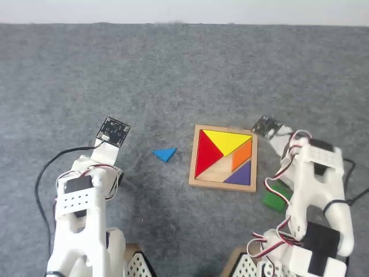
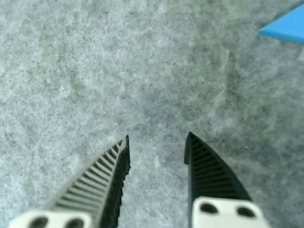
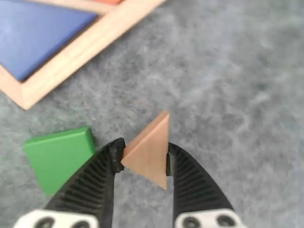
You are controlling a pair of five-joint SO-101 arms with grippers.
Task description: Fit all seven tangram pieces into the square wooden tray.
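I note the right gripper [image 3: 145, 152] clamped on a small plain tan wooden triangle [image 3: 151, 151] just outside the tray [image 3: 85, 45], beside the green square [image 3: 59, 154]; the left gripper [image 2: 156, 142] stands apart, holding nothing.

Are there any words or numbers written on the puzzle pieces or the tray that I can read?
No, there are no words, numbers or signs to read.
The wooden tray has a plain rim.
The blue triangle and the green piece are plain colour.
The tan triangle held in the right end effector is bare too.
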